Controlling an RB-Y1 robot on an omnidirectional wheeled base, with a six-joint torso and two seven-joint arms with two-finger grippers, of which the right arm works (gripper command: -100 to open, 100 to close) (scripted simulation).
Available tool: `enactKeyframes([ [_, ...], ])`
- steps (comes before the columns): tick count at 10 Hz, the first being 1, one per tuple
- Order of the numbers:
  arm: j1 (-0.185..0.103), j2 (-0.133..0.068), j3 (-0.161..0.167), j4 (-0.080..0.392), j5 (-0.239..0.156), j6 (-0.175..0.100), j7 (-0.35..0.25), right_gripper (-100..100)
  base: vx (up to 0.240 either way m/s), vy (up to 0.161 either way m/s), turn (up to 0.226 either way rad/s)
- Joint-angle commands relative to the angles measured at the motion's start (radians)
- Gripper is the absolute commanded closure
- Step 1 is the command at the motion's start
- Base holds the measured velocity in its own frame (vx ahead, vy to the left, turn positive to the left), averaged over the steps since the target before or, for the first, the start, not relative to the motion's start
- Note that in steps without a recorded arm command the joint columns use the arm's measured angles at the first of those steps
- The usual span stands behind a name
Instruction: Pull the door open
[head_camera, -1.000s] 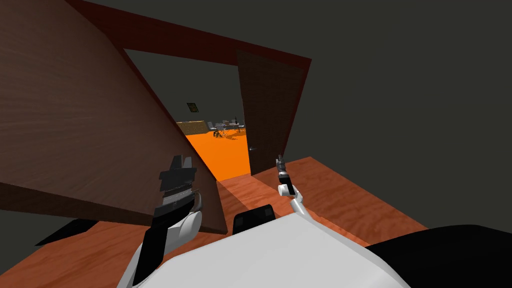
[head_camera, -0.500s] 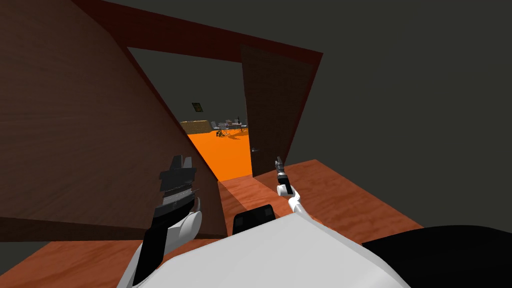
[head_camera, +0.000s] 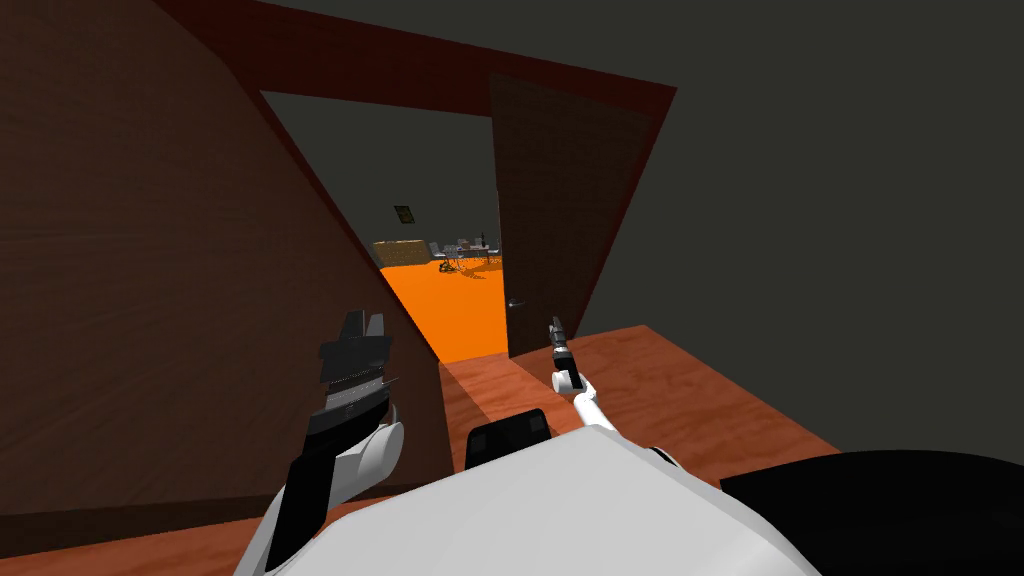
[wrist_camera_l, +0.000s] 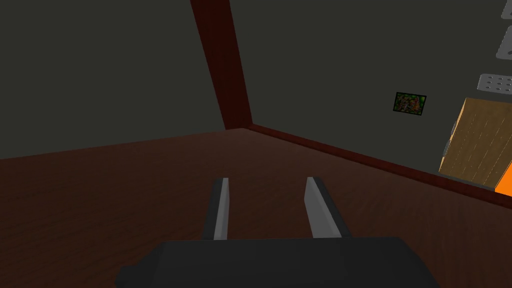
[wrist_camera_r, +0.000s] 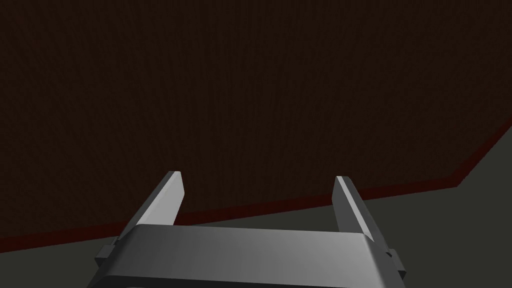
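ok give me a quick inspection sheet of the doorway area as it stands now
surface: reddish wooden floor under me.
job's things: left door leaf swung wide towards me, beside my left arm; right door leaf upright at the frame's right side, small dark handle near its inner edge.
clutter: nothing seen.
grippers: left gripper fingers apart, empty, close along the left door leaf's face; right gripper open, empty, facing a dark brown surface, near the handle in the head view.
cables: nothing seen.
surroundings: dark red door frame, dark grey walls, orange floor beyond the doorway, far furniture.
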Motion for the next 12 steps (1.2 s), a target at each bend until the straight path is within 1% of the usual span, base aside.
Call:
enactKeyframes([
  [1,-0.014,0.005,-0.003,0.032,-0.004,0.001,0.01,-100,0.085,-0.006,0.092],
  [8,-0.081,0.024,-0.017,0.198,-0.023,-0.023,0.04,-100,0.092,-0.018,0.09],
  [12,-0.114,0.037,-0.023,0.278,-0.032,-0.035,0.055,-100,0.081,-0.019,0.094],
])
